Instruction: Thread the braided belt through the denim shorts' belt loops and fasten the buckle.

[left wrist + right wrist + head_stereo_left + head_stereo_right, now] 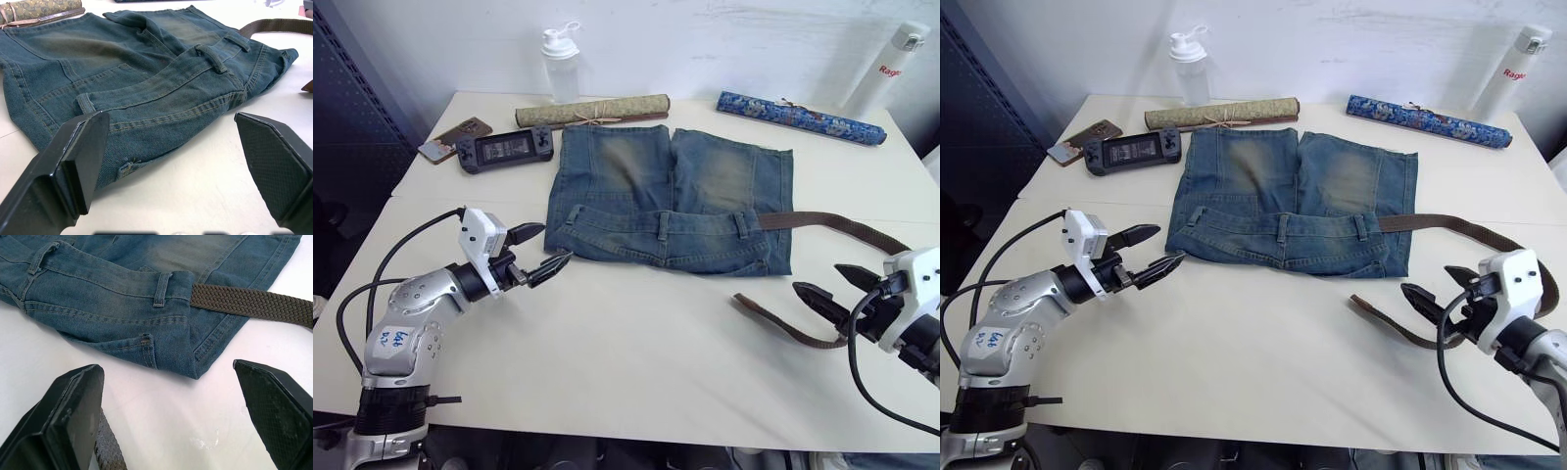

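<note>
Both grippers, left (536, 252) and right (829, 287), released, flank faded blue denim shorts (671, 196); dark-brown braided belt (847, 233) trails right, seemingly barely threaded.

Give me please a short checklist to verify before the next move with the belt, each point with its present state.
1. left gripper open and free, near the waistband corner: ok.
2. right gripper open, beside the loose belt end: ok.
3. braided belt entered under the denim shorts waistband at the robot's right: ok.
4. Belt passed through all belt loops: not ok.
5. buckle located: cannot tell.
6. Shorts lying flat: ok.
</note>
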You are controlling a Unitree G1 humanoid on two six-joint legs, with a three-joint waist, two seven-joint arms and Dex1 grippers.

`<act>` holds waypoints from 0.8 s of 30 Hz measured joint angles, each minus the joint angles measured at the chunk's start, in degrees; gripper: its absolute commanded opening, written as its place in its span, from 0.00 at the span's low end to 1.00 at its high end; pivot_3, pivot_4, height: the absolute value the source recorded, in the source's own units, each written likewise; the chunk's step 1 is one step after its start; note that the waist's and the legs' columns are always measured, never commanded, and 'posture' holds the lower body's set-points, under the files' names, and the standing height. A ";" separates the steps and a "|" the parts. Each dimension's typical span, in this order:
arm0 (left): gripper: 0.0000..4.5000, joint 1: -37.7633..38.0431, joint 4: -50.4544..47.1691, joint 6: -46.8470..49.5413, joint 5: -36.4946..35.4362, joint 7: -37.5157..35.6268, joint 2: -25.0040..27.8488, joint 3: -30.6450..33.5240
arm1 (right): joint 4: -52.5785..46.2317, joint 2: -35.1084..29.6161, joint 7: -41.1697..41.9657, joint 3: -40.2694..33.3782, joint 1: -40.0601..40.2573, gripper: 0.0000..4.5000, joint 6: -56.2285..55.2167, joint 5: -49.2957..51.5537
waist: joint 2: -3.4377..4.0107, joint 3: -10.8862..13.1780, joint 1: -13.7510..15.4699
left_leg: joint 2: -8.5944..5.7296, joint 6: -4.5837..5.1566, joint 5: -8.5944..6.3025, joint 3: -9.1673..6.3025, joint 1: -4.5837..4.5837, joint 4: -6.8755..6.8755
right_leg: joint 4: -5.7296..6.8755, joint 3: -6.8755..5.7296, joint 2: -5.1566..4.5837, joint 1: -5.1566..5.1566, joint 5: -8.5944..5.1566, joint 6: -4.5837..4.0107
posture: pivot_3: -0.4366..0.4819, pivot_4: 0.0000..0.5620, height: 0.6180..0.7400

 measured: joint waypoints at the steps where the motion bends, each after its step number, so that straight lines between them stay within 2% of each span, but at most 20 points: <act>1: 0.99 0.00 0.00 0.00 0.00 0.00 0.00 0.00 | 0.00 0.00 0.00 0.00 0.00 1.00 0.00 0.00 | 0.00 0.00 0.00 | 0.00 0.00 0.00 0.00 0.00 0.00 | 0.00 0.00 0.00 0.00 0.00 0.00 | 0.48 0.27 0.82; 24: 0.99 -0.01 0.01 -1.16 0.69 -5.04 0.79 -1.51 | -0.01 0.20 0.40 1.73 0.55 1.00 -0.08 -0.29 | 0.00 0.00 -0.02 | 0.00 0.00 0.00 0.00 0.00 0.00 | 0.00 0.00 0.00 0.00 0.00 0.00 | 0.48 0.27 0.82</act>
